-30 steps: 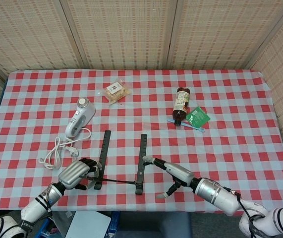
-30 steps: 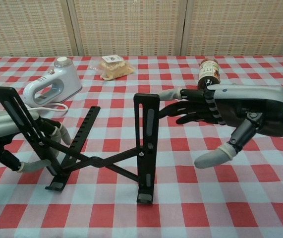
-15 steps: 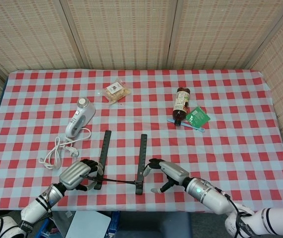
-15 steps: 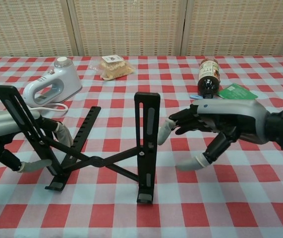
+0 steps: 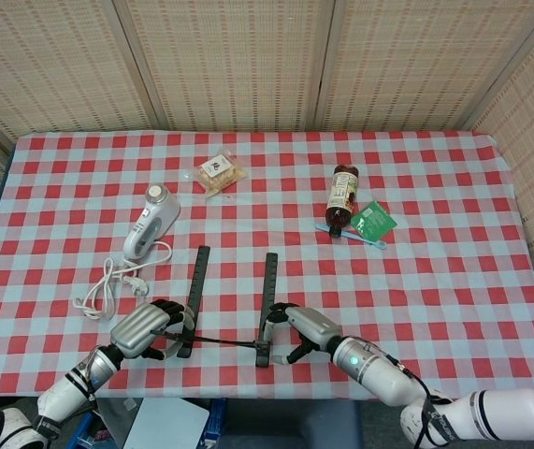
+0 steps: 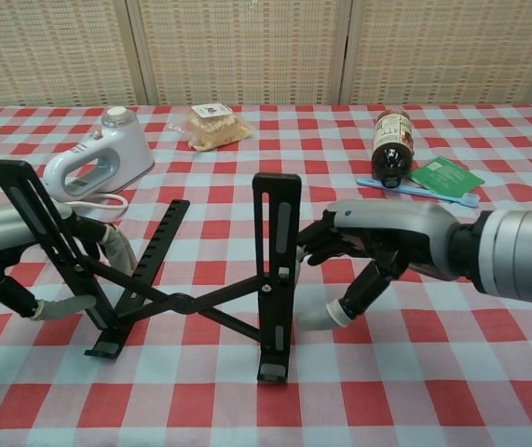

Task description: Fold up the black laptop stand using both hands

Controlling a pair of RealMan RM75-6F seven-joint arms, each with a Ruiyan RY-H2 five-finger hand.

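Observation:
The black laptop stand (image 5: 268, 290) stands unfolded near the table's front edge, its two upright bars joined by crossed struts (image 6: 191, 305). My left hand (image 5: 143, 329) grips the left bar, with fingers (image 6: 115, 248) curled round it from behind. My right hand (image 5: 306, 327) is at the right bar (image 6: 278, 214). Its fingers (image 6: 310, 244) touch the bar's right edge, and its thumb lies low beside the bar. The right hand (image 6: 377, 242) does not wrap round the bar.
A white hand mixer (image 5: 151, 220) and its coiled cable (image 5: 108, 285) lie behind the left hand. Further back are a snack packet (image 5: 218, 172), a brown bottle (image 5: 342, 196), a green packet (image 5: 373, 221) and a blue toothbrush (image 5: 351, 234). The table's front edge runs just below the stand.
My right hand has moved left and lower, from the top of the right bar until its fingers meet the bar's right edge. The left hand and the stand have stayed put.

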